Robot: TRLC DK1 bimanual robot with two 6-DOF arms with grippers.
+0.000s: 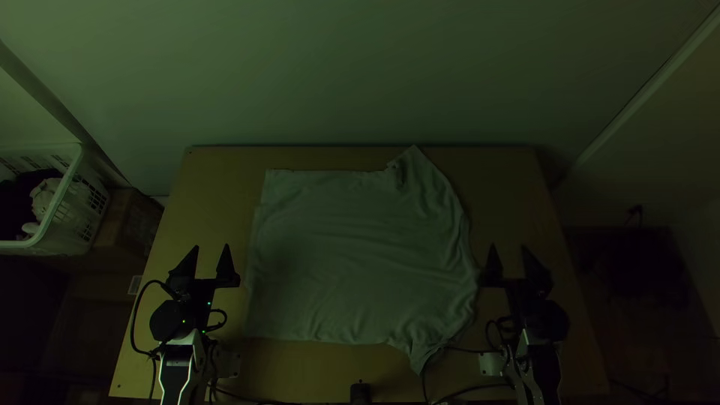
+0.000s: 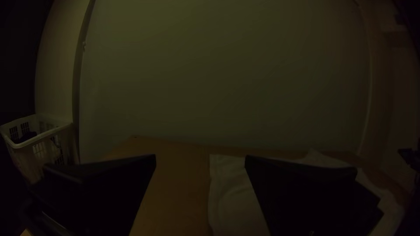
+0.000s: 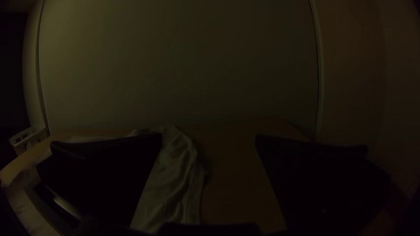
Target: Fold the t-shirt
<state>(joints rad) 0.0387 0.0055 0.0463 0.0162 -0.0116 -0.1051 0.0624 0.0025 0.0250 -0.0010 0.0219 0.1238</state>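
In the top view, a white slatted basket [image 1: 61, 199] is being seen beyond the table's left edge. Dark cloth [image 1: 15, 199] and pale cloth [image 1: 45, 196] are being contained in it; the pale cloth is being seen close to the wall of the basket nearer the table. What garments they are cannot be told. Just beside the basket, a brown box [image 1: 129, 221] is being seen; its contents cannot be told. Near that box a small pale rectangle [image 1: 135, 285] is being shown, too small to be read.

The t-shirt [image 1: 360, 255] is being supported by the wooden table [image 1: 300, 367], spread across its middle. Its side toward the left arm is being shown nearly straight, while the side toward the right arm is being curved and creased, with a pointed end at the far side and another at the near side.

The left gripper [image 1: 211, 247] is being held over the table beside the shirt, its jaws parted; the same gap is being shown in the left wrist view. The right gripper [image 1: 508, 247] is being held just beside the shirt's creased edge, its jaws also being held wide apart. That edge is not being touched.
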